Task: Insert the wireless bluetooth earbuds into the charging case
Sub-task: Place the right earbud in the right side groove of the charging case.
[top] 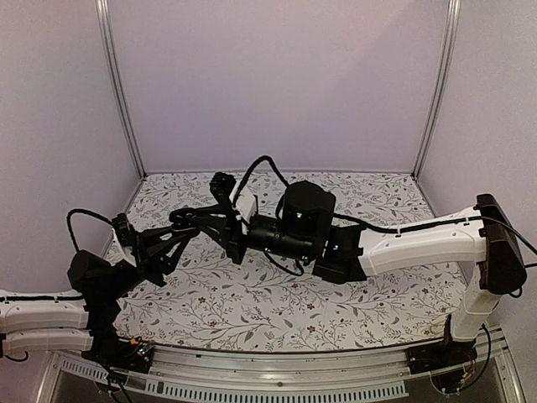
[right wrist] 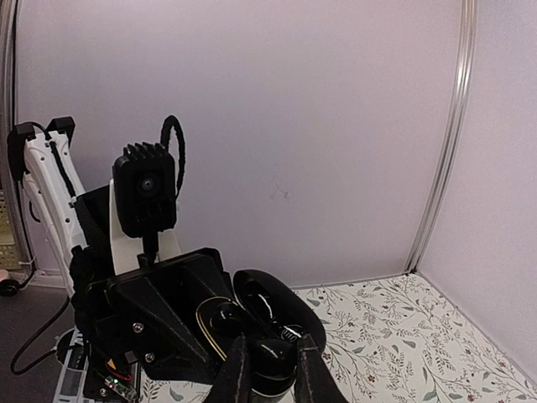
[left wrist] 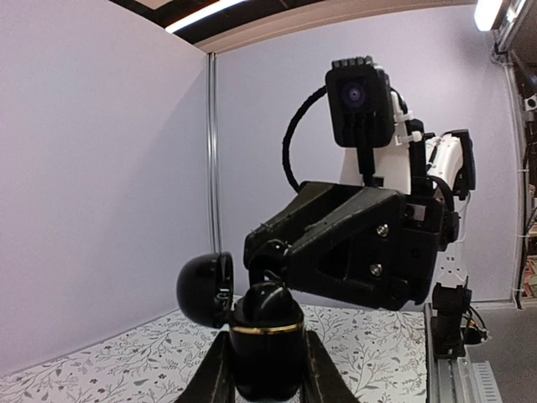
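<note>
Left gripper (left wrist: 268, 359) is clamped on the black charging case (left wrist: 268, 334). It holds the case upright in the air above the left part of the flowered table (top: 252, 311), with the lid (left wrist: 204, 290) swung open toward the far wall. Right gripper (right wrist: 273, 353) meets it from the right, its fingers drawn narrow and pinching what looks like a small dark earbud (left wrist: 268, 299) at the case's gold-rimmed mouth.
</note>
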Action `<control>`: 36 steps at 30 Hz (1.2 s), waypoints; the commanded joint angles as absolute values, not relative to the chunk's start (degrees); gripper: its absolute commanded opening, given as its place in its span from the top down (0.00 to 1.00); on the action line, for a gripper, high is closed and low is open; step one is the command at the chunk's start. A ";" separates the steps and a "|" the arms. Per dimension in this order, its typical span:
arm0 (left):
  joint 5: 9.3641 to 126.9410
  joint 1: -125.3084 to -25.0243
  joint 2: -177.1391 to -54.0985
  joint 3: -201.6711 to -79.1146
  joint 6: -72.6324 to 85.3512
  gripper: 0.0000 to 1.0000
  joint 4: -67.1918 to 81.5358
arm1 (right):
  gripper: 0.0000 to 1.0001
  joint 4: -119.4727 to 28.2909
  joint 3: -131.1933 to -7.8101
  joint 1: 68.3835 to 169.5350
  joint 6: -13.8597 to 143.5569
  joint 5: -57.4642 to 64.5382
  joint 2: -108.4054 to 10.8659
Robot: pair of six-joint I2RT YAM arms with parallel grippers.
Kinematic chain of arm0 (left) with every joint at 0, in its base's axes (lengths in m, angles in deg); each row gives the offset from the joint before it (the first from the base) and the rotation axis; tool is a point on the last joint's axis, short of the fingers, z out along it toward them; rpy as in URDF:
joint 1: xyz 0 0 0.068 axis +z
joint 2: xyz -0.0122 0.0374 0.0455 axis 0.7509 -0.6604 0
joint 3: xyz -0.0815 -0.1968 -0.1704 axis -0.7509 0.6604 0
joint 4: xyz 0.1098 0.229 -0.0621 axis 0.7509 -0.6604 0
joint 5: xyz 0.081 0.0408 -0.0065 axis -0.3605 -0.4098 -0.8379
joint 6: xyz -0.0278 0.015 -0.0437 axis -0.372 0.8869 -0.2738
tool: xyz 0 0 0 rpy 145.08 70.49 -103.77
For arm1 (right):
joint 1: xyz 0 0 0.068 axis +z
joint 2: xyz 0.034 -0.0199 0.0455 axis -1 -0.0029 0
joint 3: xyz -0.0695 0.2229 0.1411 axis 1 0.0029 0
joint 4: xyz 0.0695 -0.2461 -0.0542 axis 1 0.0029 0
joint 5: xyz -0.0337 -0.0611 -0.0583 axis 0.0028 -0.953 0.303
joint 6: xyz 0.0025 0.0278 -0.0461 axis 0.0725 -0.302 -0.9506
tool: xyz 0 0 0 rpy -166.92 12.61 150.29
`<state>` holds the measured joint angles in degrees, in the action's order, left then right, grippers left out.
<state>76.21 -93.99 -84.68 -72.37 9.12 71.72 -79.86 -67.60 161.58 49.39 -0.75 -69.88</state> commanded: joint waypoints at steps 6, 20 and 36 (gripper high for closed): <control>77.20 -94.22 -84.35 -73.42 8.90 1.00 73.75 | 0.74 -76.63 -69.41 161.74 50.03 0.55 -71.14; 76.94 -94.27 -84.90 -73.50 8.48 1.00 73.80 | 0.62 -76.53 -69.81 161.92 50.04 3.55 -70.05; 78.00 -94.26 -84.42 -73.58 8.02 1.00 72.26 | 0.30 -76.16 -66.10 161.81 49.00 6.66 -64.36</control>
<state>76.47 -93.99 -84.86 -72.37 8.46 71.85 -76.40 -67.41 161.82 49.63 3.45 -68.39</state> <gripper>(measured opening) 0.215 0.659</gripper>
